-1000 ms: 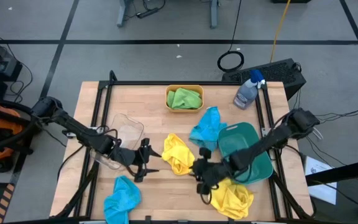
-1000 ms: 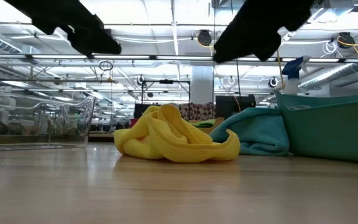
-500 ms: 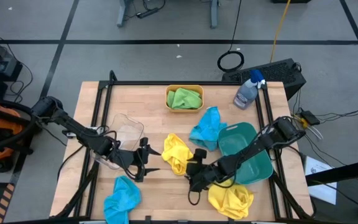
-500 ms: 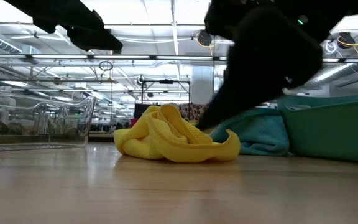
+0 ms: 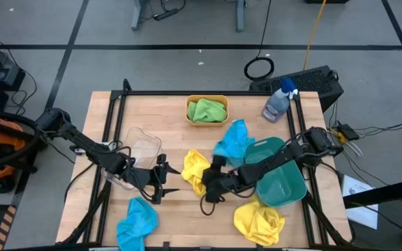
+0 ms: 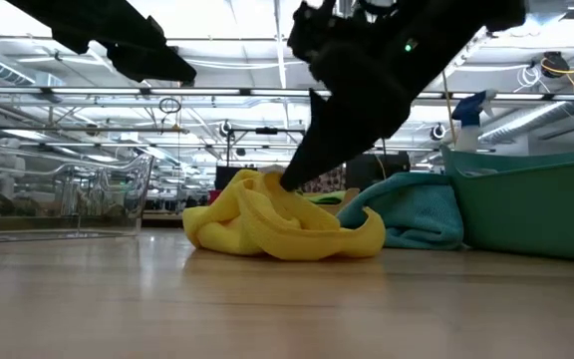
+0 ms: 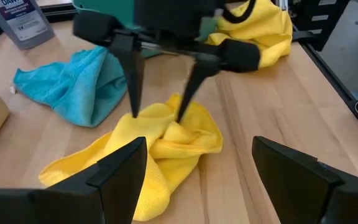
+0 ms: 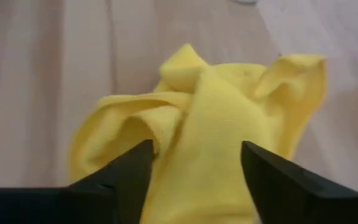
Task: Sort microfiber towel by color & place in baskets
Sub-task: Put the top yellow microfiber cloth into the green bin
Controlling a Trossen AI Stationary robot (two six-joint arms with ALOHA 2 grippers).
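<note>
**R gripper straddling centre yellow towel, pick not yet made**

While the sort is partway done, the step in hand looks like a pick of the middle yellow towel (image 5: 195, 172).

Near edge of the table (image 5: 173, 209): a sky-blue towel (image 5: 137, 222) lies crumpled at front left and a second yellow towel (image 5: 259, 222) in a loose heap at front right, both soft, nappy and folded on themselves.

Mid table: the right gripper (image 7: 158, 116) is down on the centre yellow towel, fingers apart w/ a ridge of cloth between the tips; tips touch the fabric but nothing is pinched or lifted yet. The left gripper (image 5: 165, 183) waits just beside that towel, fingers spread wide, empty. Next move, as I judge it: close on the ridge, lift clear, carry to a bin; limp cloth may drag or slip.

Further back: the clear basket (image 5: 139, 148) sits at left, glossy and see-through; the teal basket (image 5: 278, 178), hard plastic w/ rounded corners, at right, w/ another blue towel (image 5: 232, 141) touching its rim. Far edge: the orange-yellow basket (image 5: 207, 110) holds green cloth (image 5: 207, 110); a spray bottle (image 5: 278, 101) stands near it.
</note>
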